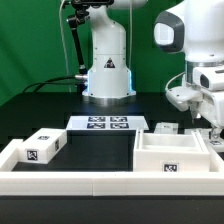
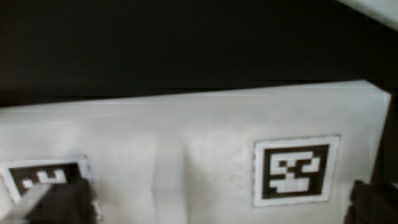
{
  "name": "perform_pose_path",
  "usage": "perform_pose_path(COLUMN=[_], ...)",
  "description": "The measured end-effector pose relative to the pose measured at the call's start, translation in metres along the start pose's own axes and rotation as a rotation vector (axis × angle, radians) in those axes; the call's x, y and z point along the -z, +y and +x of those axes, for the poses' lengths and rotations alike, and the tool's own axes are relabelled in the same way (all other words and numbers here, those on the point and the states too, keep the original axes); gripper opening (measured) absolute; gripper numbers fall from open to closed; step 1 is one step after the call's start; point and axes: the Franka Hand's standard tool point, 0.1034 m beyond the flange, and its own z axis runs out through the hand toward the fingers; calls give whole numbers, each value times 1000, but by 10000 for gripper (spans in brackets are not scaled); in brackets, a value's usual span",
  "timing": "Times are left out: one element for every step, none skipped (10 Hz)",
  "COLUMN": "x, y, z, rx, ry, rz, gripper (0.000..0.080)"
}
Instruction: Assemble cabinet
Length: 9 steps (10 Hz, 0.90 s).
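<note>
The cabinet lies in loose white parts. An open box-shaped part [image 1: 172,156] with a tag on its front stands at the exterior view's right. A blocky part [image 1: 42,146] with tags lies at the left, and a small tagged part [image 1: 165,128] lies behind the box. My gripper [image 1: 209,128] hangs low at the far right, just behind the box. In the wrist view a white part [image 2: 178,130] with two square tags fills the lower frame. My gripper [image 2: 214,205] is open, with one dark finger at each side close above that part. I cannot tell whether they touch it.
The white robot base [image 1: 107,70] stands at the back centre. The marker board [image 1: 105,124] lies in front of it. A long white wall [image 1: 100,182] runs along the front edge of the black table. Cables hang at the back left.
</note>
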Motion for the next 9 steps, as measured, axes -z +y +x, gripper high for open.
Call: perform_pose_path(x=[0, -1, -2, -2, -3, -1, -2, -2, 0], y=[0, 0, 0, 0, 0, 2, 2, 2, 1], z=[-1, -3, -4, -6, -9, -8, -8, -9, -11], rx=[-2, -5, -8, -12, -16, -18, -19, -19, -48], ry=[0, 0, 0, -1, -2, -2, -2, -2, -3], rz=[1, 2, 4, 6, 9, 2, 2, 2, 1], gripper=[538, 403, 403, 222, 82, 82, 67, 67, 68])
